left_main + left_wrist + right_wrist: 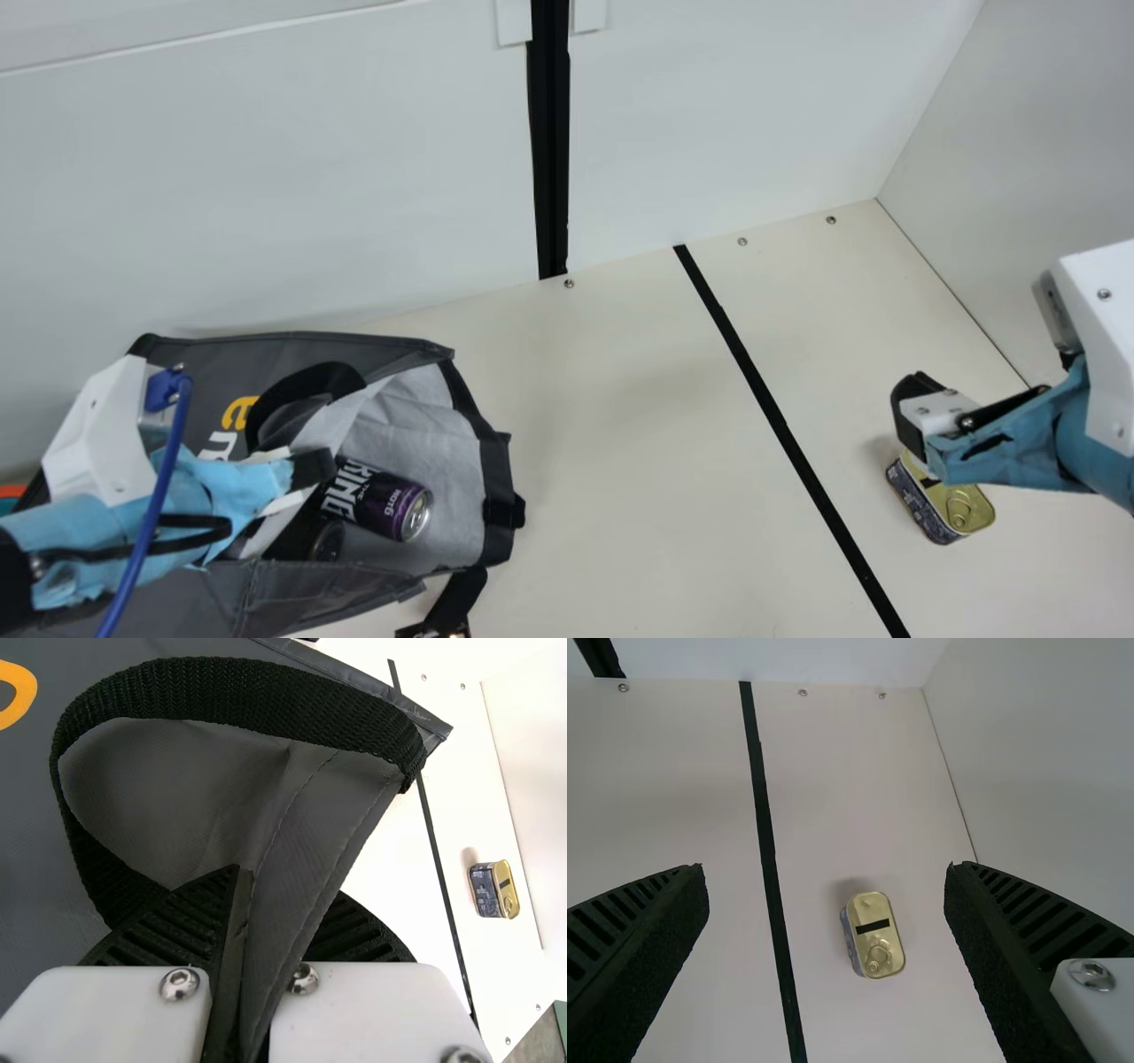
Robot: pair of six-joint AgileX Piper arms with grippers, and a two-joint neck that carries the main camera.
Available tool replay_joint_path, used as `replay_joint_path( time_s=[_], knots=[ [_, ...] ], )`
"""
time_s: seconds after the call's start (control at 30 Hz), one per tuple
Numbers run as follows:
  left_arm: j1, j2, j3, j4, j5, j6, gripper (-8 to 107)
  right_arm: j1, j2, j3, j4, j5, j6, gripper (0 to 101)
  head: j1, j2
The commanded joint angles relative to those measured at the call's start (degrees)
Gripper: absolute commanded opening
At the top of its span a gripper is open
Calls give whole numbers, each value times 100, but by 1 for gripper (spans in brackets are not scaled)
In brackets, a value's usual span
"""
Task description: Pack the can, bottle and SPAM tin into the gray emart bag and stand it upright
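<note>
The gray emart bag lies on its side at the table's left, mouth facing right, with a purple can and a dark round-ended item inside. My left gripper is at the bag's mouth; in the left wrist view, the left gripper is shut on the edge of the bag, beside a black handle loop. The SPAM tin rests on the table at the right. My right gripper is above it; the right wrist view has the right gripper open, the tin between but below its fingers.
A black stripe crosses the cream table between bag and tin. White walls stand behind and at the right. A black strap with a small item at its end lies by the bag's front.
</note>
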Motion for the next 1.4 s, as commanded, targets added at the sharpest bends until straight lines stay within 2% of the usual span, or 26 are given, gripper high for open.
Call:
replay_joint_path(
  time_s=[0.0, 0.63, 1.37],
  knots=[
    [0, 0, 0, 0, 0, 0, -8, -56, -24, 18, -13, 0, 66, 95, -130, -5],
    [0, 0, 0, 0, 0, 0, -8, -425, -299, 298, 67, 0, 1084, 95, -130, -5],
    [0, 0, 0, 0, 0, 0, -8, -771, -343, 466, 137, 0, 1150, 95, -130, -5]
  ],
)
